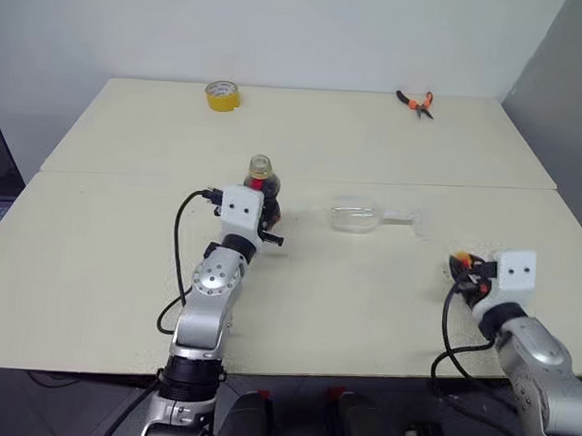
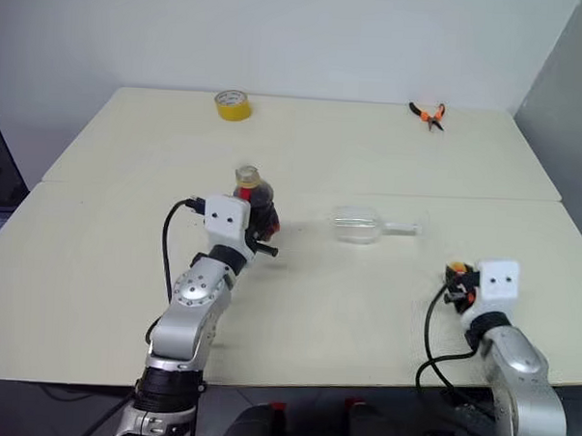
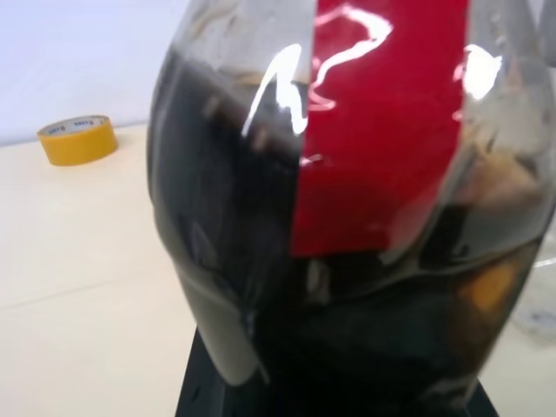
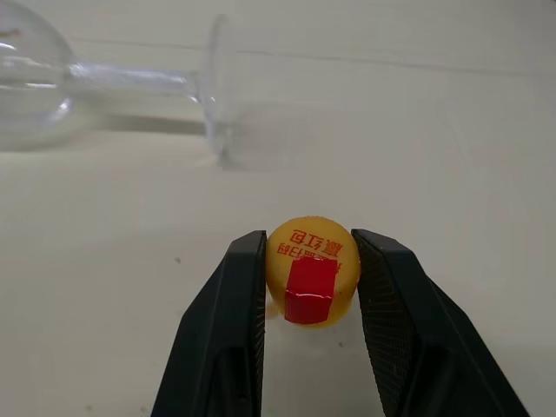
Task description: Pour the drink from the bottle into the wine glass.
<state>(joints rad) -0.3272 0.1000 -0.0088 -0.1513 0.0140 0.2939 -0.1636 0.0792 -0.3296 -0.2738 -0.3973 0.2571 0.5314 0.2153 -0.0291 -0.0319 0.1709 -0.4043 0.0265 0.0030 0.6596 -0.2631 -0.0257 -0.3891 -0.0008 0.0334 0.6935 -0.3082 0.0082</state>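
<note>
A: The bench (image 1: 96, 267) fills most of the frame. What's on it?

B: At centre, the left tool (image 1: 263, 213) is clenched on the bottle (image 1: 261, 186), which stands upright with its mouth uncapped and the drink (image 3: 217, 217) dark inside. Just right of centre the wine glass (image 1: 357, 217) lies on its side, foot pointing right.

A: And the right tool (image 4: 308, 278)?

B: Lower right of the frame, grasping the yellow cap (image 4: 312, 271) between its pads.

A: So pouring can't start yet.

B: I'd say not. The cap likely needs setting down first, then the glass stood up by its stem, placed near the bottle. After that, tilt slowly with the mouth over the bowl.

A: The tape roll (image 1: 222, 95) and pliers (image 1: 415, 102)?

B: At the top, well apart.
</note>
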